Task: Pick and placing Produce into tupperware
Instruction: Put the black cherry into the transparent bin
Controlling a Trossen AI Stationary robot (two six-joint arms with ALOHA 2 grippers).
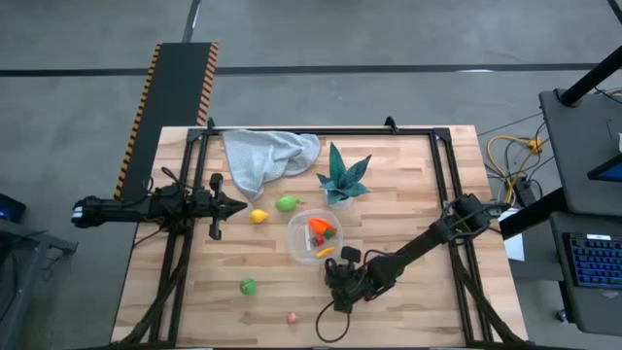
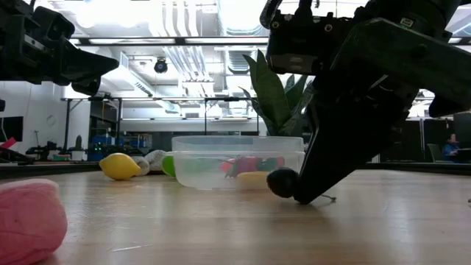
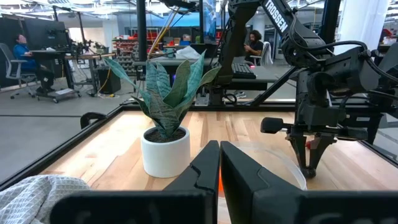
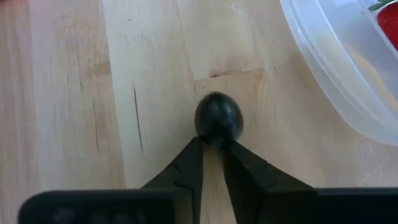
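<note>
The tupperware (image 1: pixel 294 238) is a round clear container at the table's middle, holding a red strawberry (image 1: pixel 318 227), an orange piece and green bits. A lemon (image 1: pixel 259 216) and a green fruit (image 1: pixel 288 203) lie to its left. Another green piece (image 1: pixel 249 286) and a pink bit (image 1: pixel 292 317) lie nearer the front edge. A small dark round fruit (image 4: pixel 217 116) rests on the wood just outside the tupperware's wall (image 4: pixel 336 81). My right gripper (image 4: pixel 215 144) stands on it, close in front of the container. My left gripper (image 1: pixel 241 205) hovers shut near the lemon, holding nothing. My right gripper touches the dark fruit's near side (image 4: pixel 216 138) with only the free ends of its two fingers. They slant down onto it from the table's right. The fruit (image 2: pixel 282 182) sits on the table beside the fingertips (image 2: pixel 309 197), not lifted.
A teal spiky plant in a white pot (image 1: pixel 342 177) stands behind the tupperware. A pale grey-blue cloth (image 1: pixel 267 156) lies bunched at the far edge. Black rails (image 1: pixel 447 185) run along the table's sides. Bare wood shows at the near right.
</note>
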